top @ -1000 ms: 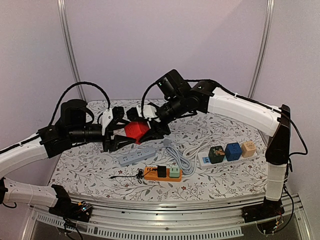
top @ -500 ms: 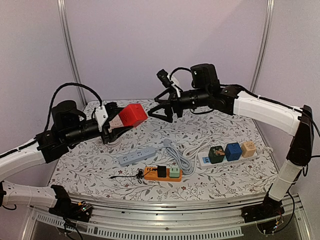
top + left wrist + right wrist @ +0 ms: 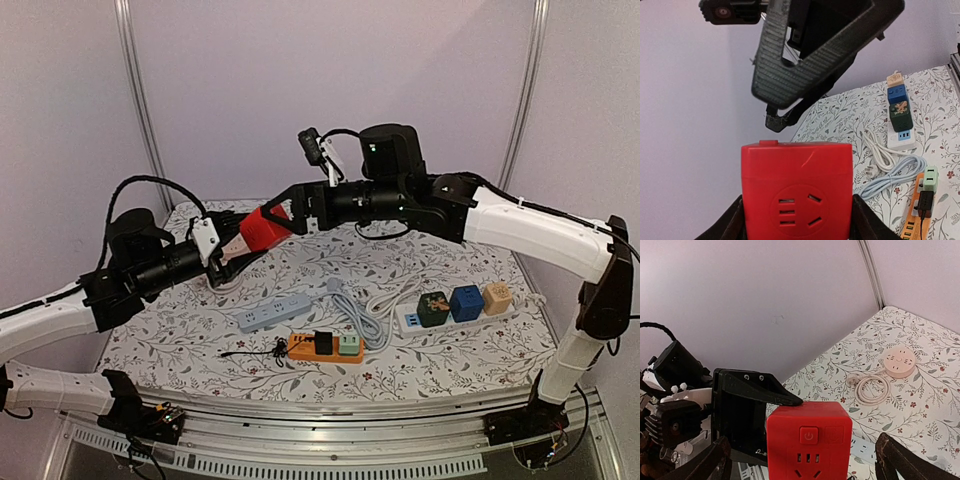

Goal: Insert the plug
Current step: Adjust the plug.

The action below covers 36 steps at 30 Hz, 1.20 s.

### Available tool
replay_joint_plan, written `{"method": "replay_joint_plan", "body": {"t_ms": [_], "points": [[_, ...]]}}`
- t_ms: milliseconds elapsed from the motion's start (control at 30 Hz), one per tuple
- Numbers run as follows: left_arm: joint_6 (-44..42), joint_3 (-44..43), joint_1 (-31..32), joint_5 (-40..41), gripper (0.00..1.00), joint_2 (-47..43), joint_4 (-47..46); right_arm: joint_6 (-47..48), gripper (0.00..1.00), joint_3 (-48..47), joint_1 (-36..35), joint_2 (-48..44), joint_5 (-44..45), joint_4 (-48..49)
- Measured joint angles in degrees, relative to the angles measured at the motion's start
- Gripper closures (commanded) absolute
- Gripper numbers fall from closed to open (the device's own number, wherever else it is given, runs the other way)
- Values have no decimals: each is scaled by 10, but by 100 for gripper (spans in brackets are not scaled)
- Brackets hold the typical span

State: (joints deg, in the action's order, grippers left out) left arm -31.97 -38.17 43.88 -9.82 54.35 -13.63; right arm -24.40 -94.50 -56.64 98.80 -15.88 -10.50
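Observation:
A red cube socket [image 3: 262, 230] is held in the air above the table's left middle. My left gripper [image 3: 240, 245] is shut on it from the left; in the left wrist view the cube [image 3: 796, 190] sits between my two fingers [image 3: 865, 222]. My right gripper [image 3: 290, 212] is open at the cube's far end. In the right wrist view its fingers [image 3: 715, 460] stand wide on either side of the cube [image 3: 809, 440] without touching it. The cube's power button and socket holes face that camera. The right gripper's ribbed finger [image 3: 805, 65] looms above the cube in the left wrist view.
On the flowered table lie a grey power strip [image 3: 272, 312], an orange strip [image 3: 325, 347] with black and green plugs, and a white strip [image 3: 455, 310] with green, blue and beige cubes. A coiled white cable [image 3: 365, 315] lies between them. A pink round socket [image 3: 899, 362] lies at the back.
The left gripper lifted the red cube up. The right gripper let go, drew away to the right, then came back left, open around the cube's end.

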Motion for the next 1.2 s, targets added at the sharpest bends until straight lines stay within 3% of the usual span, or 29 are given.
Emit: {"method": "replay_joint_plan", "body": {"t_ms": [300,400,500,567,633,667,700,733,800,833,867,1067,1200], "points": [[0,6,5,-2,100,0,-4,4,8,-42,-4,56,-5,-20],[-1,6,5,-2,100,0,-6,7,17,-45,-4,70,-12,-28],[-3,7,6,-2,100,3,-4,12,39,-48,-5,77,-27,-30],[-4,7,6,0,100,5,-5,15,61,-55,-5,82,-41,-32],[-12,7,6,4,100,5,-6,7,90,-59,-5,83,-47,-37],[-12,7,6,3,100,5,-7,8,98,-60,-5,84,-50,-39],[-12,7,7,4,100,5,-7,7,100,-61,-5,84,-52,-40],[-12,7,7,4,85,5,-7,7,100,-61,-5,84,-52,-40],[-12,7,7,4,34,5,-7,7,100,-61,-5,84,-52,-41],[-11,7,7,4,15,5,-5,6,100,-61,-5,84,-51,-41],[-9,7,7,3,2,5,-3,6,100,-61,-5,84,-48,-42],[-16,-31,5,2,0,3,132,11,100,-87,-8,96,41,-124],[-34,-97,-43,-16,1,4,314,14,100,-137,-7,136,117,-191]]}}
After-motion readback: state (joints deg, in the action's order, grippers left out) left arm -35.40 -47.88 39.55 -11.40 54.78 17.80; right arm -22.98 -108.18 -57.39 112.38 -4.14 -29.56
